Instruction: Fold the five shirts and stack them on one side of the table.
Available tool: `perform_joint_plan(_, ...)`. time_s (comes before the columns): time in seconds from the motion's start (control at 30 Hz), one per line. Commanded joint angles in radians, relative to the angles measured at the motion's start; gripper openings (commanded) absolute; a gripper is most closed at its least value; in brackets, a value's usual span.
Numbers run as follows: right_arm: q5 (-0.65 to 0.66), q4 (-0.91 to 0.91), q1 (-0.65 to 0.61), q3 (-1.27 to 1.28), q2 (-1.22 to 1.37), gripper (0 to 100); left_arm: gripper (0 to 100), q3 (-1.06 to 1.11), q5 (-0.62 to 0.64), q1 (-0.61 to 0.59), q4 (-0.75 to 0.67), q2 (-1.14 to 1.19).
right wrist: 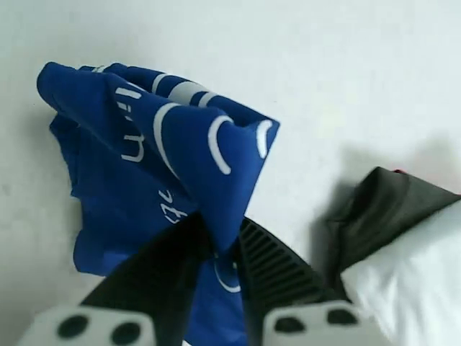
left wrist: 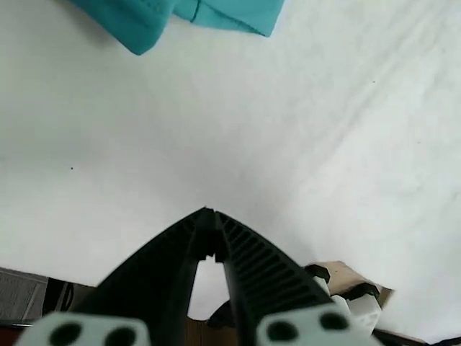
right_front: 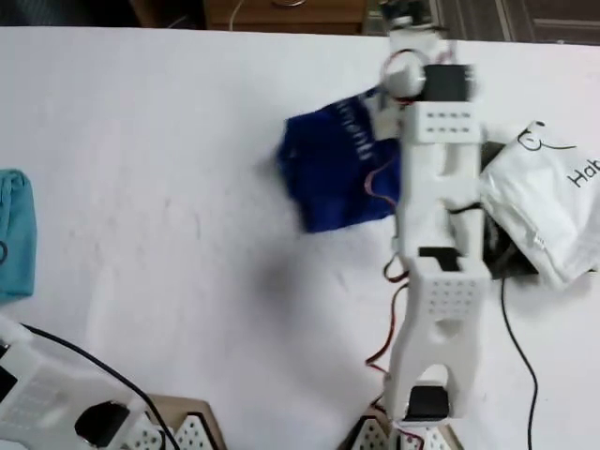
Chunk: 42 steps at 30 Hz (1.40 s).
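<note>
Blue shirt (right wrist: 130,187), white lettering, bunched, pinched by right hand (right wrist: 220,241)

The blue shirt (right_front: 333,173) is soft matt cloth, creased, with a smooth white print on it. The teal shirt (right_front: 14,234) and the white shirt (right_front: 544,202) are matt cloth too. The tabletop (right_front: 169,141) looks white, matt and smooth. The right gripper (right wrist: 220,241) and the left gripper (left wrist: 210,220) are of black ribbed plastic, matt.
</note>
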Motion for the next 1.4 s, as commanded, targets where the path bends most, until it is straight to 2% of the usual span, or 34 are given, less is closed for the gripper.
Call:
perform_joint_plan(0.0,0.078,0.024,0.099,-0.04,-0.13,1.9,3,-0.007,-0.002,-0.006,0.011,-0.052)
perform_joint_plan(0.37,0.245,0.022,0.478,-0.051,-0.225,1.9,3,-0.007,0.0,-0.003,0.011,-0.052)
perform_joint_plan(0.6,0.275,-0.059,0.668,-0.04,-0.194,1.9,3,-0.004,0.002,-0.003,0.011,-0.052)
perform_joint_plan(0.9,0.269,-0.094,0.78,-0.049,-0.001,1.9,3,0.001,0.002,0.0,0.025,-0.16)
perform_joint_plan(1.2,0.269,-0.286,0.823,-0.051,0.242,1.9,3,0.001,0.002,0.097,0.026,-0.284)
perform_joint_plan(1.37,0.275,-0.303,0.848,-0.051,0.265,1.9,3,0.001,0.002,0.146,0.043,-0.295)
